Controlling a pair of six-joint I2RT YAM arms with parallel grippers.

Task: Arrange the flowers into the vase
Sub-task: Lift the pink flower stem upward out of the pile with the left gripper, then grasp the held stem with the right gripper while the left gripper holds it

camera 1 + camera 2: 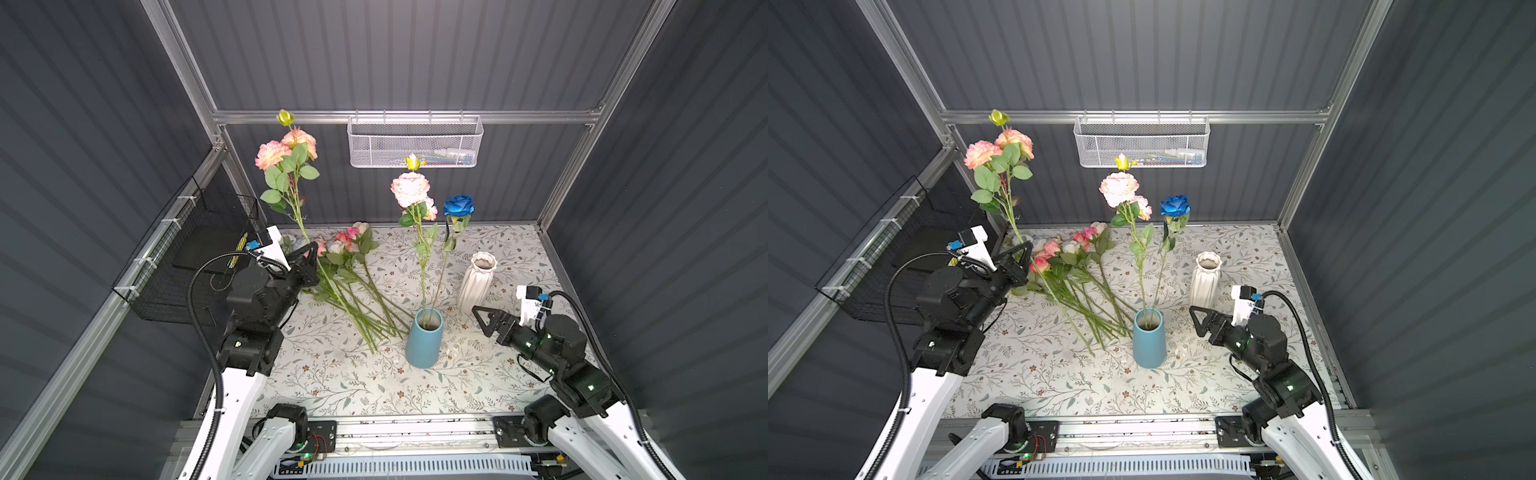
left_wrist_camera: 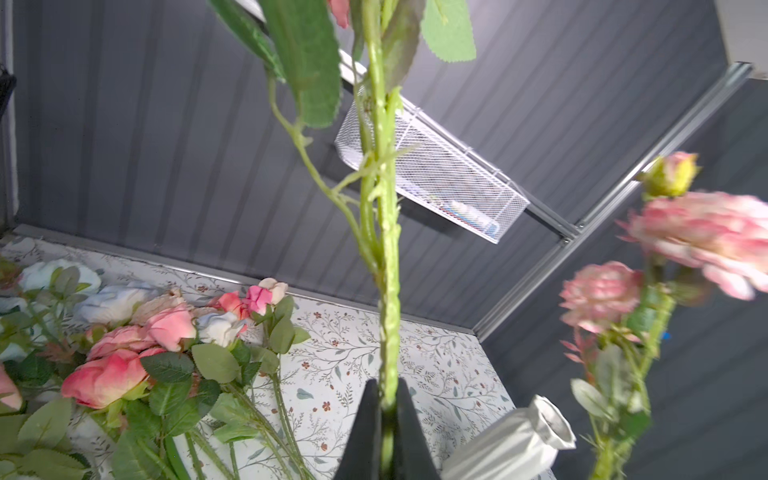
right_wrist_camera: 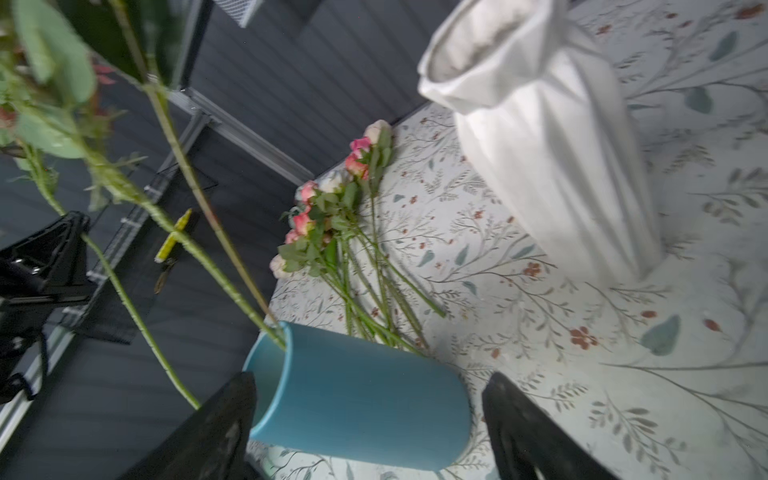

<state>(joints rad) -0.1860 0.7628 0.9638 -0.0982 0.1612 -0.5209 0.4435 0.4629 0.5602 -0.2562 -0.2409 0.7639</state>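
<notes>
Left gripper (image 2: 388, 386) pressed onto the stem of a peach flower (image 1: 272, 154), raised nearly upright. Right gripper (image 1: 485, 319) spread, near the blue vase (image 1: 423, 349), apart from it. Table (image 1: 332, 386): loose flowers (image 1: 353, 291) heaped left of the vase. Vase upright, holding a pink flower (image 1: 410, 189) and a blue rose (image 1: 459, 205).

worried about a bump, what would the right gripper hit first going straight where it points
Probably the blue vase: it stands straight ahead of the right gripper, framed by its open fingers in the wrist view, though depth is unclear.
</notes>
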